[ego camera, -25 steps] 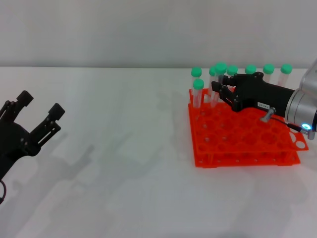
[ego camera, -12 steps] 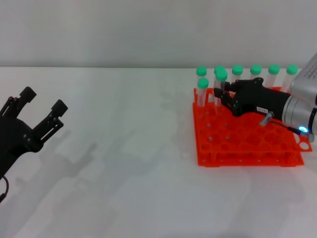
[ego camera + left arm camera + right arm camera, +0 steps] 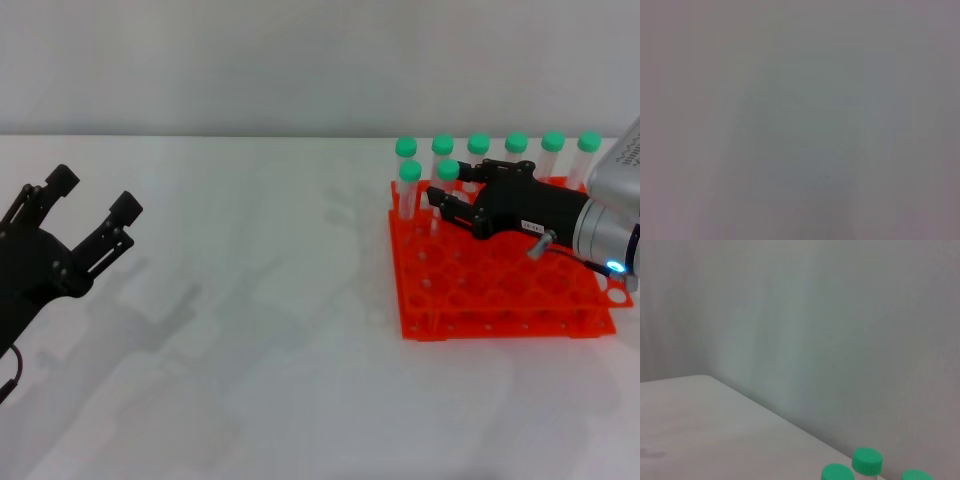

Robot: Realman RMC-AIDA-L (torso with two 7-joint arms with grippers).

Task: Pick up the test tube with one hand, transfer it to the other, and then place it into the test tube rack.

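The orange-red test tube rack point(image 3: 500, 290) stands at the right of the white table. My right gripper point(image 3: 447, 192), black with a small white label, reaches over the rack's back left part. It is letting go of a test tube point(image 3: 448, 171) with a green cap, which stands upright and low in a second-row hole beside another tube point(image 3: 410, 171). Several more green-capped tubes point(image 3: 479, 144) fill the back row. My left gripper point(image 3: 93, 192) is open and empty, far left over the table. The right wrist view shows three green caps point(image 3: 866, 460) at its lower edge.
The white table point(image 3: 270, 330) stretches between the two arms, with a pale wall behind it. The front rows of the rack hold no tubes. The left wrist view shows only a blank grey surface.
My right gripper has lowered the tube, so its cap has dropped level with the neighbouring cap. My left gripper has drifted slightly up and right.
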